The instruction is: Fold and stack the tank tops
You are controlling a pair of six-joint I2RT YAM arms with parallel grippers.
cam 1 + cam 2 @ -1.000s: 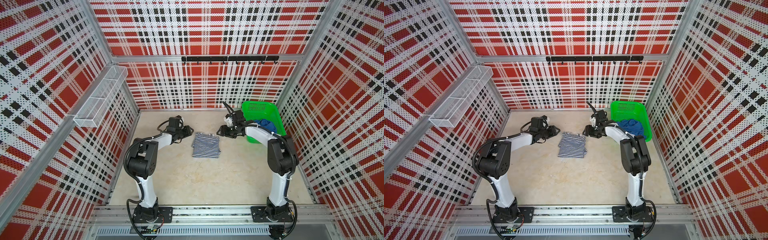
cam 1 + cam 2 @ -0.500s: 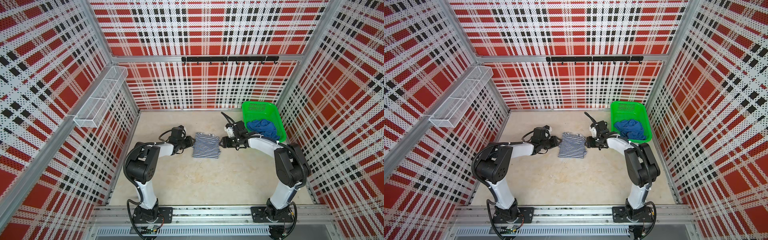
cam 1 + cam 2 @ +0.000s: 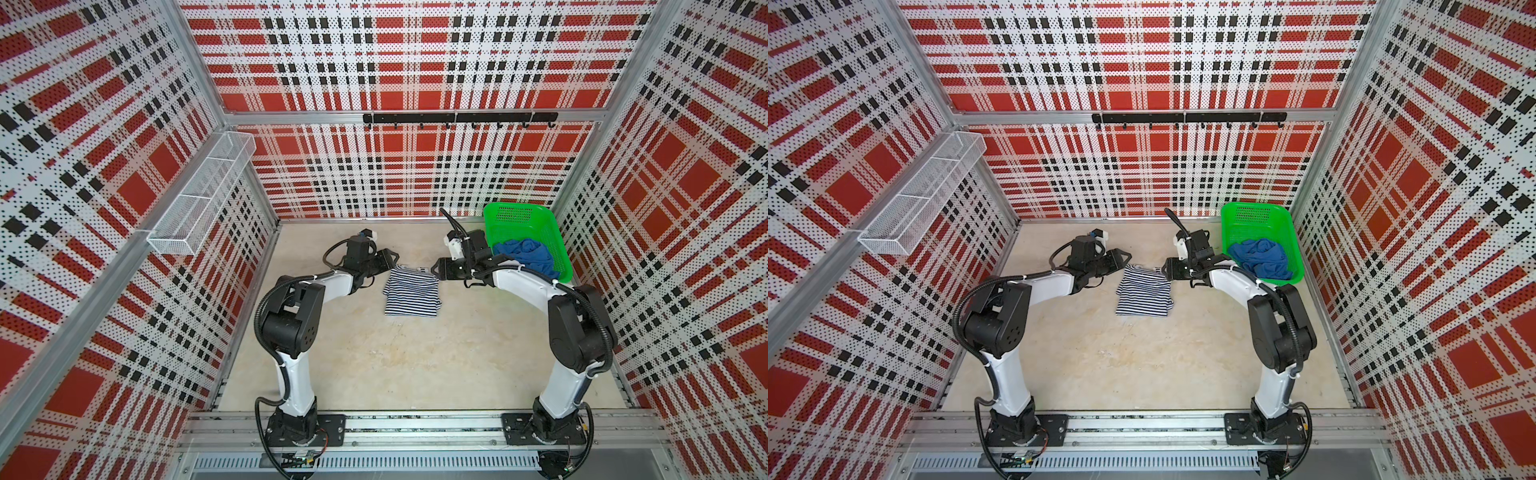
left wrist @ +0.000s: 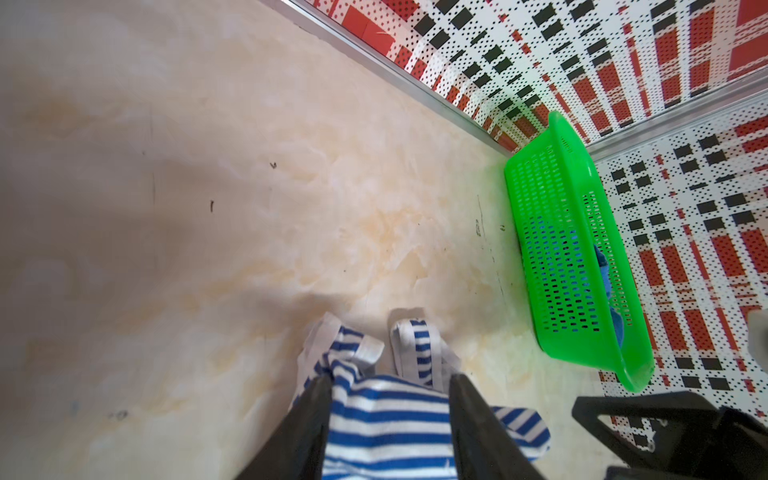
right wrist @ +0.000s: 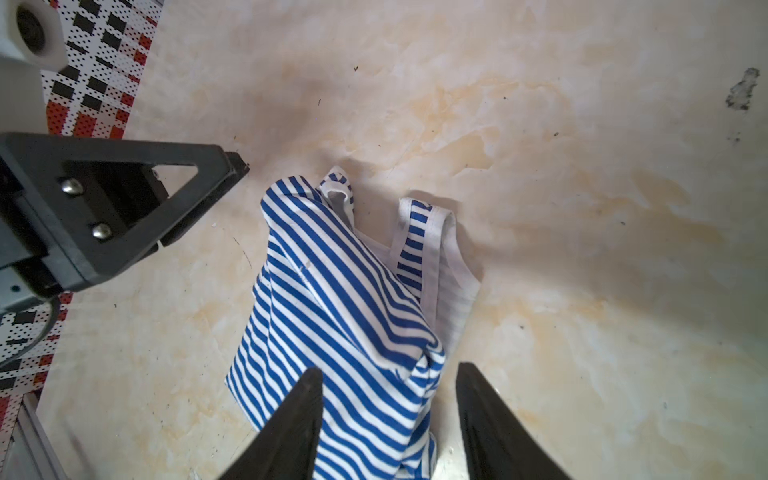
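Nearest the camera head, well on this side of the striped tank top [image 3: 411,293], the two arm bases sit on a metal rail [image 3: 415,424]. Bare tabletop [image 3: 395,365] lies between that rail and the top.

The striped tank top [image 3: 1144,293] lies folded into a rough rectangle on the tabletop in both top views, about midway between the arms. Its white-trimmed straps [image 4: 415,345] point to its far side.

At the far-left corner of the striped top, the left pincer [image 3: 394,266] is low over the cloth. In the left wrist view its jaws [image 4: 390,384] stand partly apart and striped fabric fills the gap. I cannot tell whether they pinch it.

At the far-right corner of the striped top, the right pincer [image 3: 435,269] faces the left one. Its jaws [image 5: 388,374] are also partly apart, over a bunched edge of the top, with a gap showing beside one finger.

Beyond and to the right of the striped top, a green basket [image 3: 515,206] stands in the back corner. The plain blue tank top [image 3: 528,255] lies crumpled inside it.

Farthest behind the striped top, a black hook rail [image 3: 457,117] runs along the back wall.
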